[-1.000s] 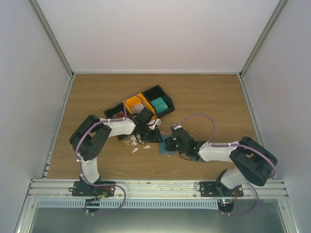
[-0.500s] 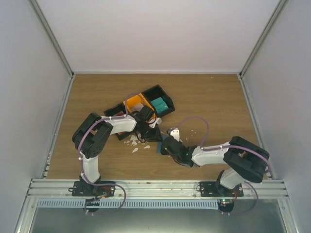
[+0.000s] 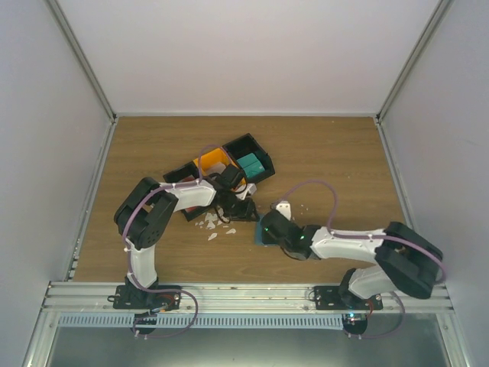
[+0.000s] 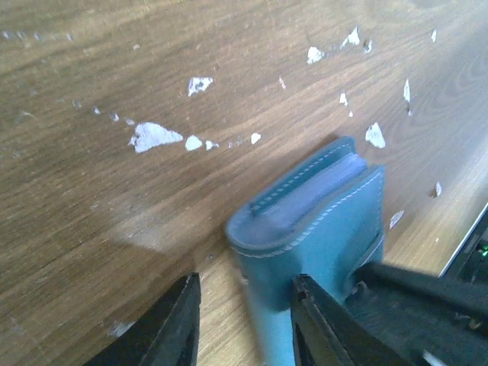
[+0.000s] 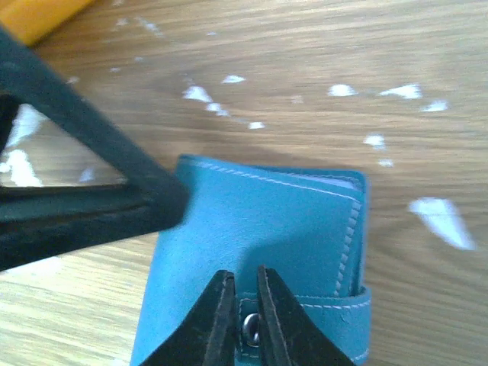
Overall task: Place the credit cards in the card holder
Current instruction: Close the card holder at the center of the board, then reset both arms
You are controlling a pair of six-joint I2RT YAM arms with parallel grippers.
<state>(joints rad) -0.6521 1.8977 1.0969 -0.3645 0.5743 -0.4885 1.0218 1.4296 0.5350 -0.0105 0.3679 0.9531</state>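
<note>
Log the card holder [image 5: 263, 229] flat on the tabletop [image 5: 427, 305], centre-front between the two arms, near the orange bin [image 3: 212, 163] and among white scraps [image 4: 156, 136]. Place the right fingers [image 5: 217, 320] directly over it, drawn almost together with only a sliver of gap, tips down at the strap [image 5: 328, 316] and bracketing the snap [image 5: 249, 328]; no telling from here if pinching the strap or merely resting on it. Place the left fingers [image 4: 171, 328] low at the holder's other side, spread wide, one of them overlapping the teal edge, contact unclear. Rate the right arm as nearer and better set for a closing move, with the left just beside, likely there to steady. Read the long axis as running away from the right wrist, roughly in line with those fingers, with the strap crossing the near end and wrapping over the open edge. Key relation, by judgement: snap straight beneath the right tips; expect those fingers to draw away from the holder, the strap staying snapped shut. Describe the holder as closed, blue-teal, leather-like, with pale stitching round the border, rounded corners and a band of lavender-grey lining showing at the open edge. Find no red-and-white credit cards in any view; judge loading done, with fastening the strap as the step in hand.
</note>
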